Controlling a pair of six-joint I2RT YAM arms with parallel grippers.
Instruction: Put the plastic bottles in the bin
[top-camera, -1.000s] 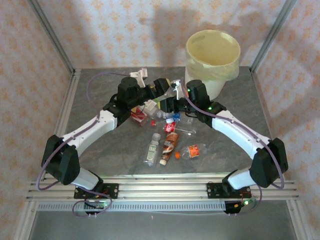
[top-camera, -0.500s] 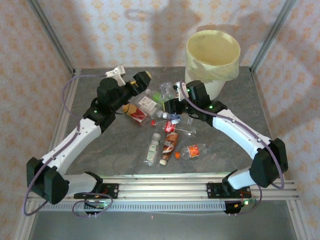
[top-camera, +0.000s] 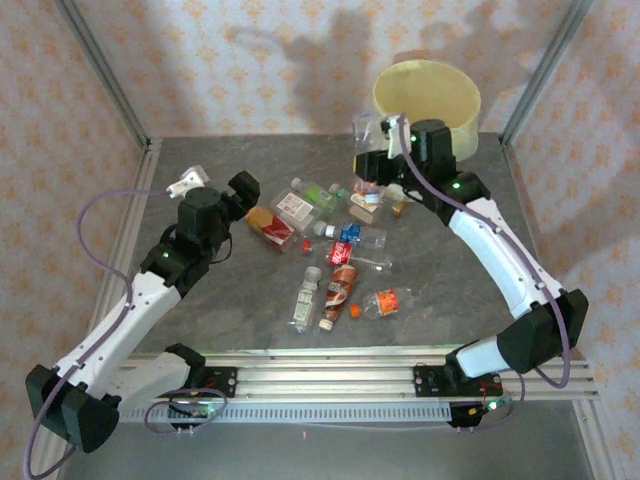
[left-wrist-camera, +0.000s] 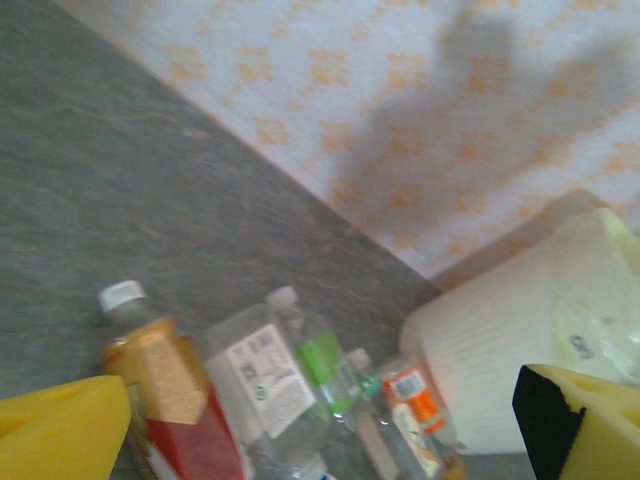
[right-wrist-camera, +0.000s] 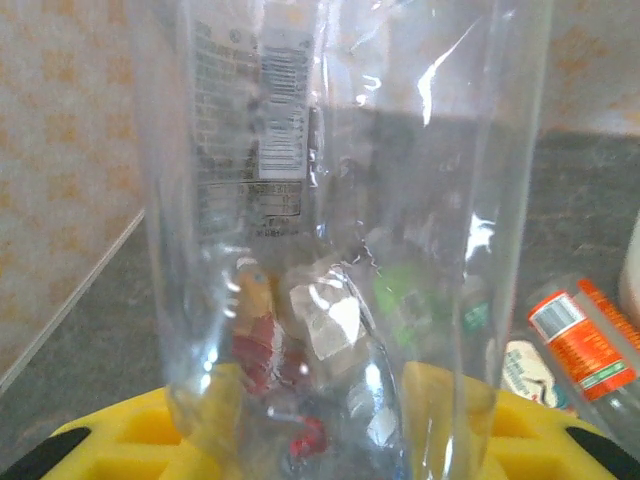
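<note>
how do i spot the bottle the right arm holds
Find the large round cream-white bin at the far right of the grey table. Left of it, the right tool is shut on a clear plastic bottle. It alone is off the tabletop.

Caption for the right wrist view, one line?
Right tool grips a clear plastic bottle; an orange-labelled bottle lies on the grey table beyond.

Bright, even lighting. Soft shadows on the rear wall (top-camera: 300, 60). Left wrist view blurred; glare streaks the clear bottle (right-wrist-camera: 340, 200).
</note>
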